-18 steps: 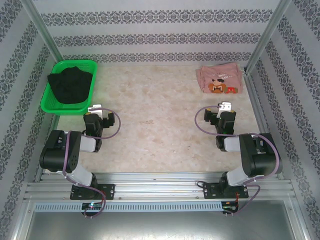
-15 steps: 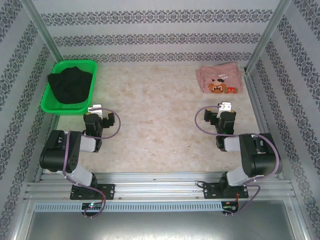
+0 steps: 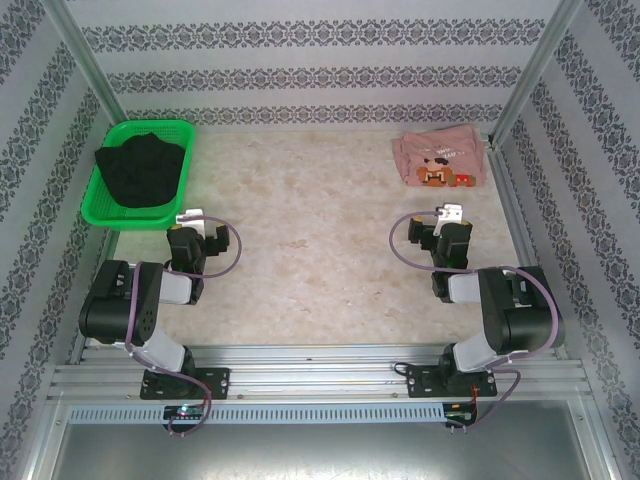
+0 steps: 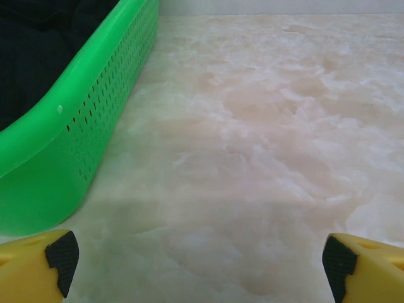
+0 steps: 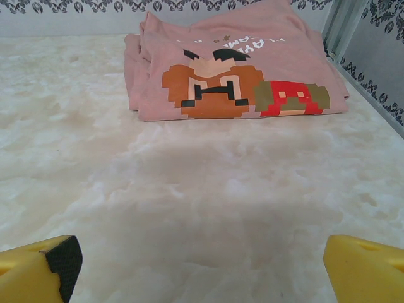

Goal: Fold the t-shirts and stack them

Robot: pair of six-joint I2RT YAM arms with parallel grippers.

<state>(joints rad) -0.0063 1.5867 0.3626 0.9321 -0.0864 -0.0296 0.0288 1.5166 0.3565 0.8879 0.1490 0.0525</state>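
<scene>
Hard part first: the black tee (image 3: 143, 168) is just a dark heap in the green basket (image 3: 125, 218) at the far left. It's so bunched that I can't make out sleeves, collar or any fold, and one corner laps over the left rim. From the left wrist camera the basket (image 4: 69, 145) wall covers most of it, so the black tee (image 4: 38, 50) is a flat dark patch with no texture. That view does give the mesh up close: glossy green plastic with rows of small slots and a smooth rounded rim, which from overhead reads as plain green. The pink tee (image 3: 440, 160) lies flat on the counter (image 3: 310, 260) at the far right, close to the metal post (image 3: 520, 90), folded into a rough rectangle. Overhead, the print is a brown-orange blob. On the right wrist camera the pink tee (image 5: 233, 63) shows a blocky pixel face in brown, orange and black plus red and olive blocks, stacked cloth edges on its left side, and lettering too small to read. The counter is pale, cloudy, marble-look. The left tool (image 3: 190, 217) sits just beside the basket's near right corner, and the right tool (image 3: 452, 213) is well short of the pink tee. Both are released, with yellow fingers (image 4: 31, 265) with black pads spread to the wrist views' corners, cut off by the frame, nothing between them.
</scene>
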